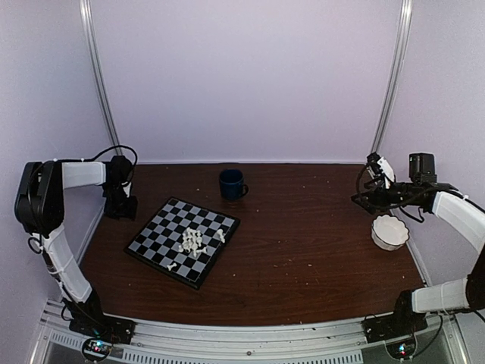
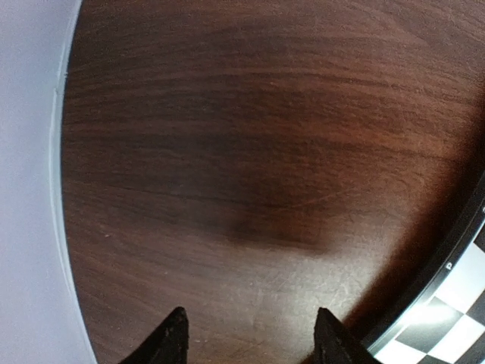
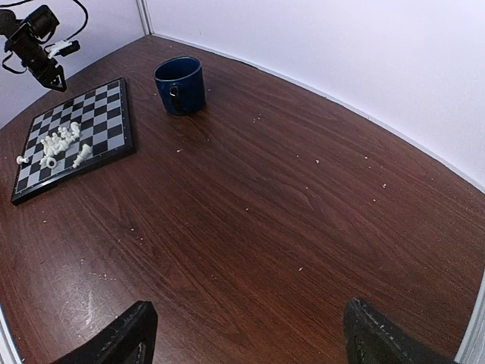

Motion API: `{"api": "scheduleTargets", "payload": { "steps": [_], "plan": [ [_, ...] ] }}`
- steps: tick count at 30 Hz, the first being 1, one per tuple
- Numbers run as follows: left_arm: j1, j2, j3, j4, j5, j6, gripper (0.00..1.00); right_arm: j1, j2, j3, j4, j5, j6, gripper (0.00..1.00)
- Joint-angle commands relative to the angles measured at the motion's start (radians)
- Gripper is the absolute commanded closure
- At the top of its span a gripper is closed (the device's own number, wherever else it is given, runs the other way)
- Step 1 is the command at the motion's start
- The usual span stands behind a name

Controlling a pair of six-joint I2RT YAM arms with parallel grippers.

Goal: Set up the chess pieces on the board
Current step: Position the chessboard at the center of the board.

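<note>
The board [image 1: 163,231] lies at an angle on the left half of the table, and its corner shows in the left wrist view [image 2: 447,322]. The chess pieces [image 1: 193,243] are heaped loosely near the board's middle, with a few strays lying apart, and the right wrist view [image 3: 61,144] catches the same heap. My left gripper [image 1: 121,205] hangs just off the board's far-left corner, fingers spread over bare wood [image 2: 252,334], open and holding nothing. My right gripper [image 1: 362,199] hovers high at the right side, open and empty [image 3: 246,330].
A dark blue mug [image 1: 232,184] stands behind the board toward the back wall, also seen in the right wrist view [image 3: 180,85]. A white scalloped bowl [image 1: 389,232] sits at the right edge under my right arm. White walls enclose the table on three sides.
</note>
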Motion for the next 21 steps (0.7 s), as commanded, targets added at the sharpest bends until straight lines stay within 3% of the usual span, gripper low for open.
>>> {"api": "scheduleTargets", "payload": {
  "steps": [1, 7, 12, 14, 21],
  "plan": [
    [0.01, 0.051, 0.055, -0.016, 0.089, 0.006, 0.48, 0.011, 0.022, 0.013, -0.021, -0.07, -0.035, 0.14],
    [0.01, 0.1, 0.082, -0.019, 0.139, 0.025, 0.6, 0.056, 0.043, 0.021, -0.038, -0.079, -0.049, 0.24],
    [0.01, 0.118, 0.085, -0.02, 0.172, 0.038, 0.82, 0.065, 0.055, 0.024, -0.044, -0.084, -0.058, 0.3],
    [0.01, 0.126, 0.087, -0.02, 0.172, 0.052, 0.97, 0.066, 0.053, 0.025, -0.046, -0.085, -0.059, 0.3],
    [-0.012, 0.135, 0.08, -0.029, 0.163, 0.084, 1.0, 0.066, 0.032, 0.023, -0.047, -0.09, -0.059, 0.3]
  ]
}}
